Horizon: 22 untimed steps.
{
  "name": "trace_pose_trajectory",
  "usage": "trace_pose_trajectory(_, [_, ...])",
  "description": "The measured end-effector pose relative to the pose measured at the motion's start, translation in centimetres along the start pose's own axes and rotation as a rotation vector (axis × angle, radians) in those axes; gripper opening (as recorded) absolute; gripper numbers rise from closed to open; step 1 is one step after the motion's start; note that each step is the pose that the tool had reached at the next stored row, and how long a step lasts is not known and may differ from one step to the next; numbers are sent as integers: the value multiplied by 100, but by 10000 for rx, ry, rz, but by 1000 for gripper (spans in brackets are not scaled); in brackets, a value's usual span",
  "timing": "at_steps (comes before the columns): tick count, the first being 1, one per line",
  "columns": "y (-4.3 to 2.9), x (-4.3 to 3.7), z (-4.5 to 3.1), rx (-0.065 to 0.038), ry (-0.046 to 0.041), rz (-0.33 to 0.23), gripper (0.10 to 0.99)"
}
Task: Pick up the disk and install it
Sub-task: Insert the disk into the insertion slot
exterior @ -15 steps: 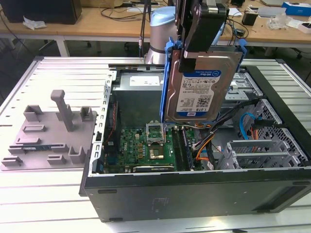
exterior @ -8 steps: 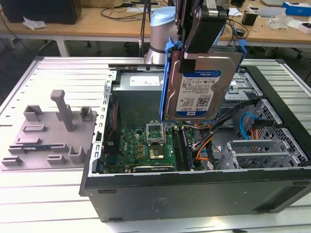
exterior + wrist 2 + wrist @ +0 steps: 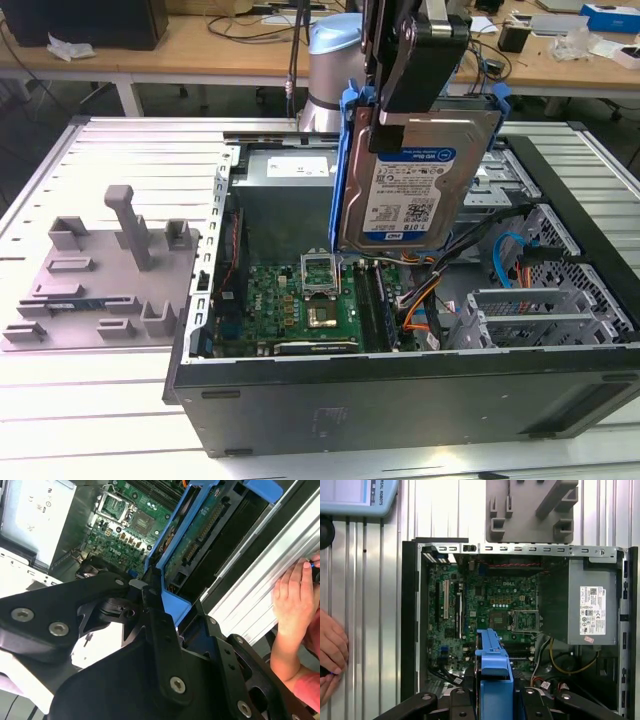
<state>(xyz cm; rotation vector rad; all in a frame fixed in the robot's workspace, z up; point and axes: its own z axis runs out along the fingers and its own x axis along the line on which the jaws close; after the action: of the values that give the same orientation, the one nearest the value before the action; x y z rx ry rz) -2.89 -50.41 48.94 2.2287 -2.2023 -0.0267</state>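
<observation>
The disk [image 3: 410,190], a silver hard drive with a white-and-blue label in a blue carrier bracket, hangs upright above the open computer case [image 3: 400,385], over the motherboard [image 3: 310,300]. My black gripper [image 3: 392,120] is shut on the disk's upper edge. In the second wrist view the disk's thin edge and blue bracket run away from the gripper [image 3: 150,592]. In the first wrist view the bracket's blue edge [image 3: 493,667] sticks out between the fingers [image 3: 462,702] above the case.
A grey power-supply box [image 3: 290,180] fills the case's far corner. A silver drive cage [image 3: 545,310] sits at the exterior view's right. A grey fixture [image 3: 110,265] lies on the slatted table beside the case. A person's hand [image 3: 295,600] rests on the table edge.
</observation>
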Motion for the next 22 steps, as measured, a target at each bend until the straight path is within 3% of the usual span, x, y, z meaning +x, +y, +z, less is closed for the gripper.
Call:
trace_pose_trajectory(3, [-34, 24, -1, 0, -2, 1, 365])
trace_pose_trajectory(8, [-184, 91, -4, 0, -1, 1, 365])
trace_pose_trajectory(13, [-374, 183, -8, 0, -2, 0, 365])
trace_pose_trajectory(15, [-431, 200, -9, 0, -2, 0, 365])
trace_pose_trajectory(22, [-735, 238, -15, 0, -2, -1, 365])
